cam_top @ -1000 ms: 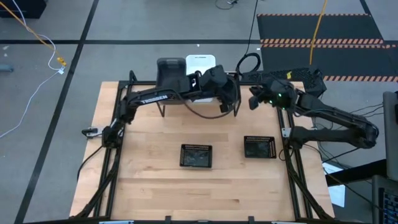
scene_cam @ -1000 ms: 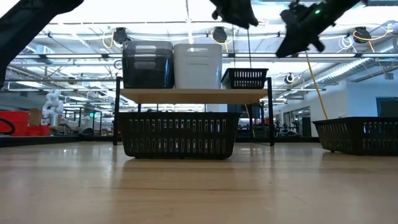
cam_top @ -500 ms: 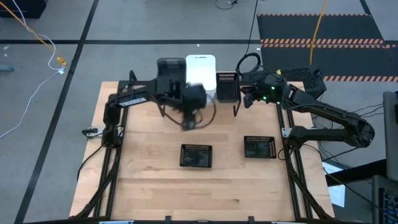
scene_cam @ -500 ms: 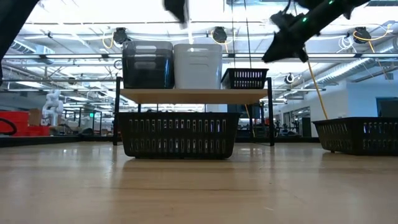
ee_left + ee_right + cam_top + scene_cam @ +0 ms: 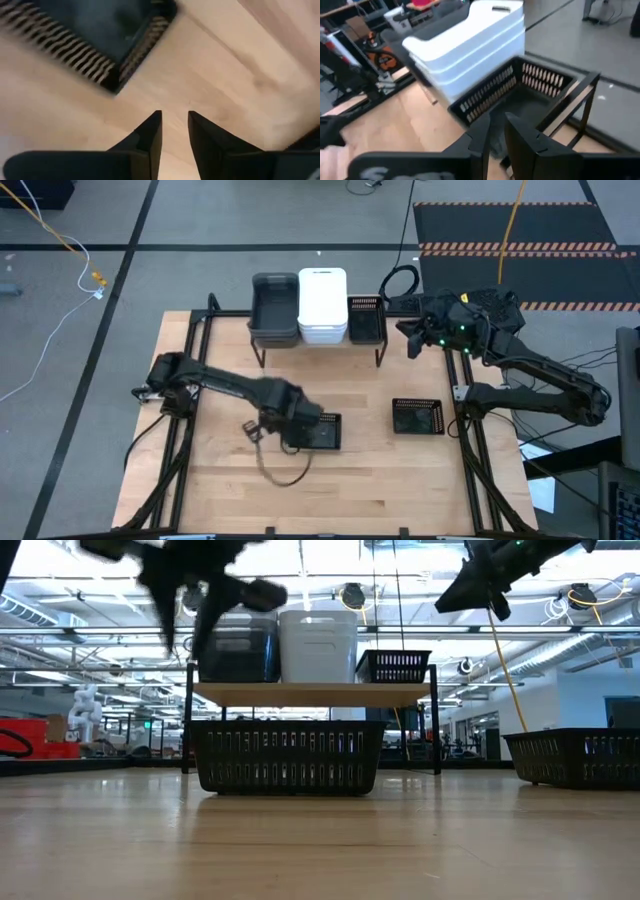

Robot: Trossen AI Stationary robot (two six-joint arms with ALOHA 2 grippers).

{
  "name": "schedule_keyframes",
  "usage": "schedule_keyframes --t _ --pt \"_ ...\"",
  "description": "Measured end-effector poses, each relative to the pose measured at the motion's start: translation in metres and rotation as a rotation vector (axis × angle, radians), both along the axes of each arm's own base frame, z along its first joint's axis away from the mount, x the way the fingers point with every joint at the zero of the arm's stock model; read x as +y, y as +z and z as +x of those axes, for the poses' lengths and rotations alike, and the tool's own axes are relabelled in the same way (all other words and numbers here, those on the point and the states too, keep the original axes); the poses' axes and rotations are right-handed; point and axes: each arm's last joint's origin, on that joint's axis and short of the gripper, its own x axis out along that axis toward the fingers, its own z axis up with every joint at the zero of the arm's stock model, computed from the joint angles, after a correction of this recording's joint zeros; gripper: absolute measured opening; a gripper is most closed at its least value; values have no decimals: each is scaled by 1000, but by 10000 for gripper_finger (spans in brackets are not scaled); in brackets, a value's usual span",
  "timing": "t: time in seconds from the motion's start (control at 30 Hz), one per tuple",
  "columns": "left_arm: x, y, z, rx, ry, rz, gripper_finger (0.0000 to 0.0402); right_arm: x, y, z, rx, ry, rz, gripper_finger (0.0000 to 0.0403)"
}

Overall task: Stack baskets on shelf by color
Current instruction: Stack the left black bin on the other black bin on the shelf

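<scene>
Wood table (image 5: 220, 480) carries shelf (image 5: 262, 345) & 2 black mesh trays (image 5: 318, 432) (image 5: 418, 417).

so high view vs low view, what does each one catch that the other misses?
High view only: the insides of the dark grey stack, white stack and mesh tray on the shelf, and the left gripper at the near mesh tray's edge. The right gripper waits beside the shelf.

Low view only: the shelf's plank and legs side-on, stack heights, and the room behind.

Both: three stacks on the shelf, and two mesh trays on the table, including the right one.
</scene>
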Motion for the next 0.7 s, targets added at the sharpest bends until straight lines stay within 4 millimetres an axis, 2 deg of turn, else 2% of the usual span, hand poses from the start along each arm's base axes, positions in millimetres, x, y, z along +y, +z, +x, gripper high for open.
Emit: schedule_keyframes --t 0.07,0.17,0.3,0.43,0.7 --pt "-3 -20 0 1 -116 16 100 1 -2 -1 11 2 27 47" --pt "-2 -41 5 -69 -144 87 106 5 -7 -1 44 13 71 47" --pt "-3 -44 13 -156 -132 57 115 10 -11 0 87 38 95 47" --pt "-4 -48 16 -191 -222 -1 124 14 -12 0 98 51 119 47" --pt "7 -72 8 -138 -303 2 140 19 -12 2 85 71 137 47"
